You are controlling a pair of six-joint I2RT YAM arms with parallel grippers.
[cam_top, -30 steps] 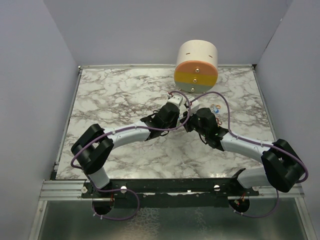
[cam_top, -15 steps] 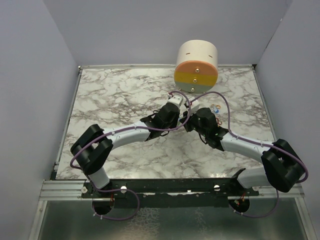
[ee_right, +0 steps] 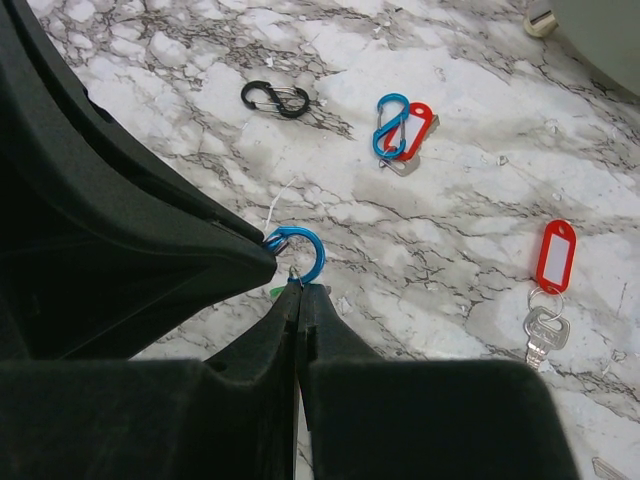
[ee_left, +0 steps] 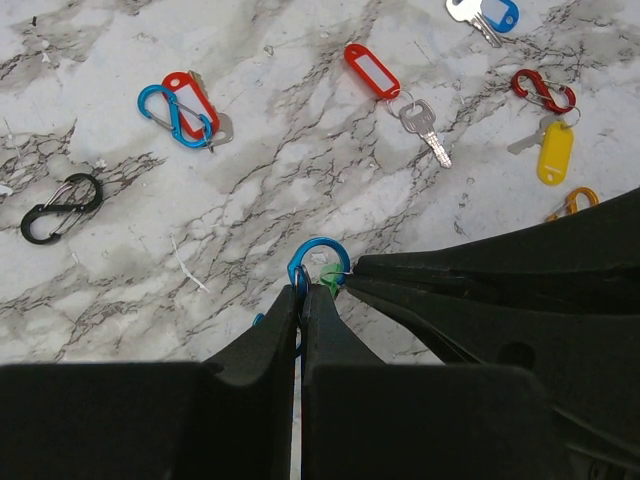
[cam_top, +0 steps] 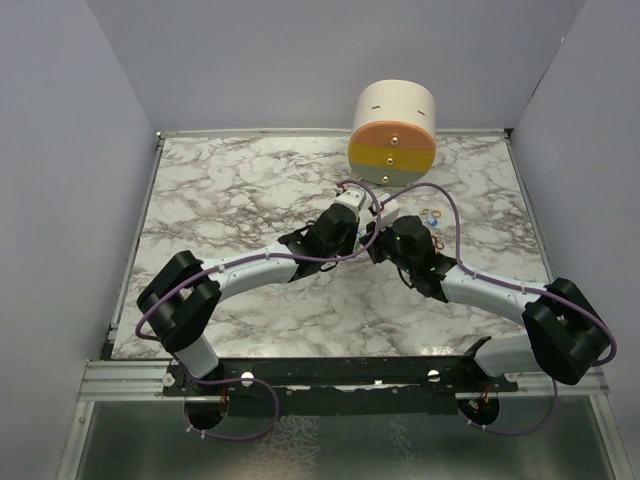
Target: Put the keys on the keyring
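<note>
With the left gripper point(ee_left: 301, 294) pinched shut on the blue metal keyring point(ee_left: 320, 242) and the right gripper point(ee_right: 298, 289) apparently clamping the small green-headed key point(ee_left: 329, 272), threading seems underway, and the next move needs fine alignment with the ring's opening.

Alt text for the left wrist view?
The left gripper pinches a blue clip over the marble table; the right gripper holds a green piece against it. Scattered beyond lie a red-tagged key, a yellow-tagged key, a black S-clip and a red S-clip.

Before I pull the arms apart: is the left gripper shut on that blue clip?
Shut: the left gripper has its fingers together, the blue clip pinched at their tips. The right gripper is shut on a green key tag.
</note>
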